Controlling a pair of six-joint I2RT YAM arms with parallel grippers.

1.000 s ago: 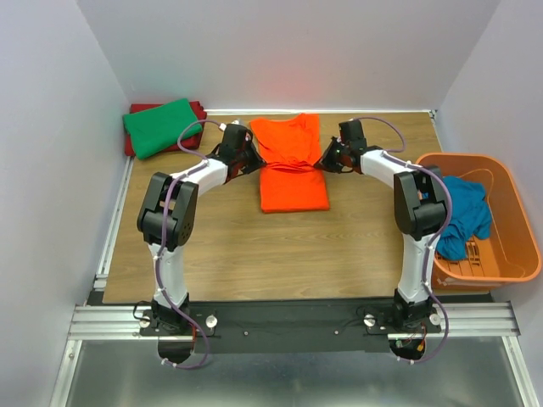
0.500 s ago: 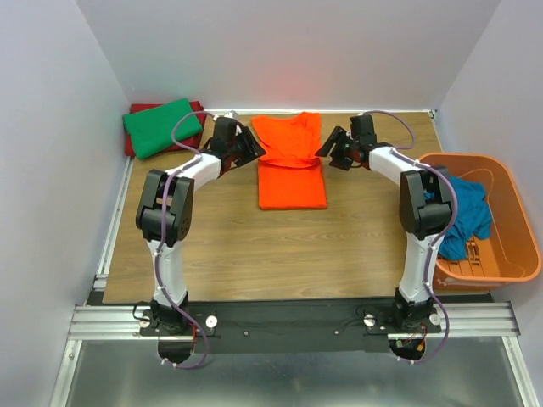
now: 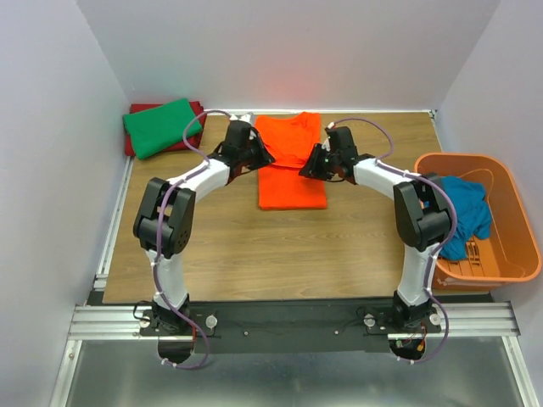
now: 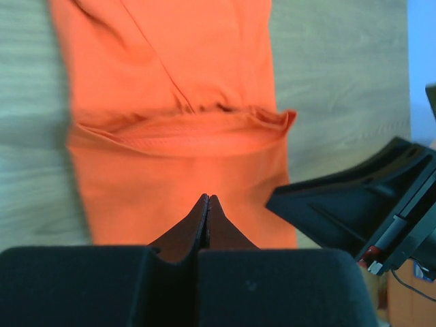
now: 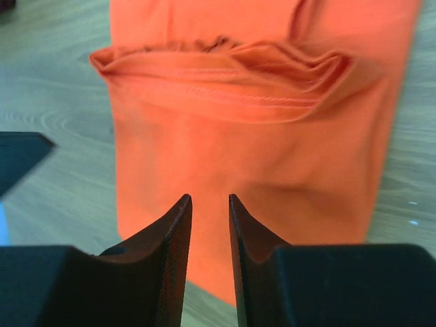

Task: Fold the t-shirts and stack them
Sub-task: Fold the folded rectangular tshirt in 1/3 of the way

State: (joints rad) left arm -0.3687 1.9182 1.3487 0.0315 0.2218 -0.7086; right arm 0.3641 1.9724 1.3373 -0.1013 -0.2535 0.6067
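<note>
Stacked far-left corner: green tee [image 3: 159, 127], dark red tee [image 3: 200, 108]. Half-folded: orange tee [image 3: 291, 182]. Pending: teal tee [image 3: 467, 208]. Left hand [image 4: 208, 197] closed, empty; right hand [image 5: 210, 197] ajar.

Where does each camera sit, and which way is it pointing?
Top external: above and behind the robot, looking down at the table and orange t-shirt; left arm and right arm show whole.
Left wrist: on the left arm, looking past the shut left hand at the t-shirt.
Right wrist: on the right arm, looking past the open right hand at the t-shirt.
Shared: both wrist views show the t-shirt's rumpled fold.
</note>
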